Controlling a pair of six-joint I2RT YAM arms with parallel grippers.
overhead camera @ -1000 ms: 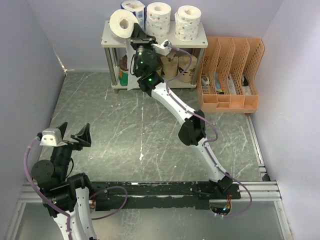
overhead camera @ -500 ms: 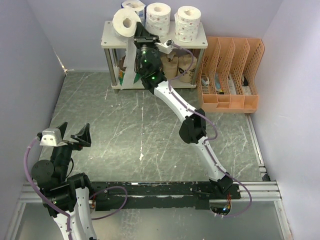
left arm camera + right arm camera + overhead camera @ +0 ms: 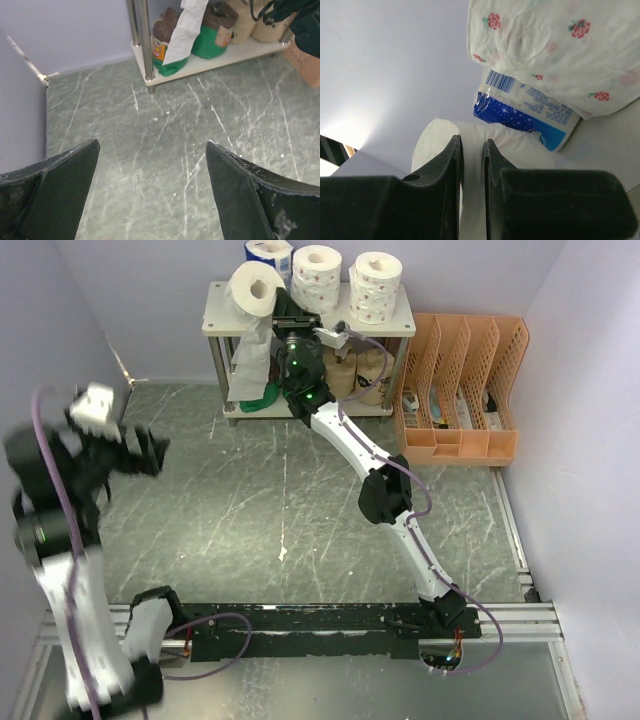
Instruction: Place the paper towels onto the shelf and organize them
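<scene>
From above, the left hand (image 3: 130,447) is blurred, the right hand (image 3: 283,312) at the plain white roll (image 3: 252,284) on the shelf's (image 3: 212,316) top left corner; left wrist: fingers (image 3: 55,185) wide apart; right wrist: fingers (image 3: 445,172) clamped on that roll, the blue-wrapped roll's (image 3: 520,107) label unreadable.

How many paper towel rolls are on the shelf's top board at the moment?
4: plain white roll at the left end; blue-wrapped roll behind it; middle patterned roll; right patterned roll. Others may be hidden.

A robotics lab cell: plain lilac walls (image 3: 580,390) box a scuffed tabletop (image 3: 220,500), aluminium mounting rail (image 3: 520,618) at 6 o'clock.
</scene>
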